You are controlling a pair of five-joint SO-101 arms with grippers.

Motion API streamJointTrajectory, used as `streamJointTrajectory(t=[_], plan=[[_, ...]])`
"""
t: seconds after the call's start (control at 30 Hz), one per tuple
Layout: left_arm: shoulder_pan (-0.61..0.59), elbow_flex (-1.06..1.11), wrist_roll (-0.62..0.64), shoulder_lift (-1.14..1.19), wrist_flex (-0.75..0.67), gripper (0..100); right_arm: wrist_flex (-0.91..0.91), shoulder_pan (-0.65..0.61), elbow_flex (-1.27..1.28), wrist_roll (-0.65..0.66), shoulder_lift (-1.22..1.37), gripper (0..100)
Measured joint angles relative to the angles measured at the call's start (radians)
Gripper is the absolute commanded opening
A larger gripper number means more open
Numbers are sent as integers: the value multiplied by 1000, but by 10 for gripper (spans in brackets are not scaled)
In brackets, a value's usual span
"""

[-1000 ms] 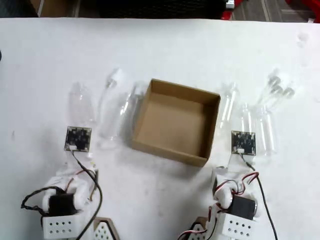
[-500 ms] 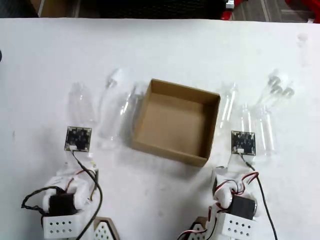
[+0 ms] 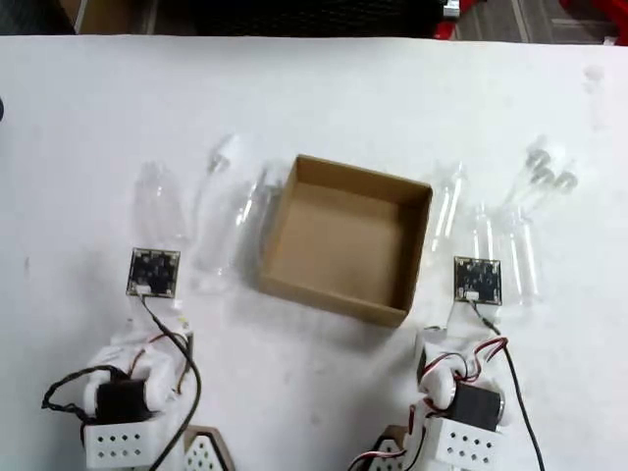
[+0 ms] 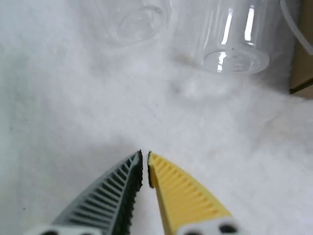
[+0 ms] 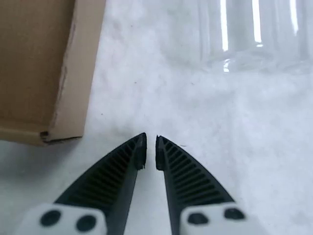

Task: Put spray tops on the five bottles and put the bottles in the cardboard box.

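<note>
The open cardboard box [image 3: 343, 240] sits mid-table with nothing in it. Several clear bottles lie flat on both sides of it: one group on the left [image 3: 221, 221], another on the right [image 3: 520, 255]. Loose spray tops [image 3: 547, 167] lie at the far right, beyond the right bottles. My left gripper [image 4: 145, 164], with one grey and one yellow finger, is shut on nothing and hovers over bare table short of two bottle bases [image 4: 232, 46]. My right gripper [image 5: 150, 152] is shut and holds nothing, beside the box's near corner [image 5: 58, 122] and short of a bottle base [image 5: 254, 39].
Both arms [image 3: 123, 402] [image 3: 456, 402] rest at the near table edge, with cables trailing. The white table [image 3: 324, 88] runs wide behind the box. A strip of bare surface separates each gripper from the bottles ahead.
</note>
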Motion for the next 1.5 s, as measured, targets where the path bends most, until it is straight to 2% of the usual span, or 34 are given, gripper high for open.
streamJointTrajectory(t=[0.53, 0.83, 0.97, 1.07, 1.2, 1.43, 1.5], plan=[[0, 0, 0, 0, 0, 24, 0, -12, 0, 0, 0, 15], [0, 0, 0, 0, -8, 23, -144, -215, 0, 2, 0, 15], [-2, 0, 0, 0, -135, 24, -235, -315, 0, 2, 0, 15], [-49, 0, 0, 0, -236, 24, -256, -367, 0, 2, 0, 15], [-64, 0, 0, 0, -273, 24, -258, -367, 0, 2, 2, 15], [-74, 0, 0, 0, -218, 24, -256, -311, 0, 2, 2, 15], [-74, -5, -44, 0, -218, 24, -256, -311, 0, 0, 2, 15]])
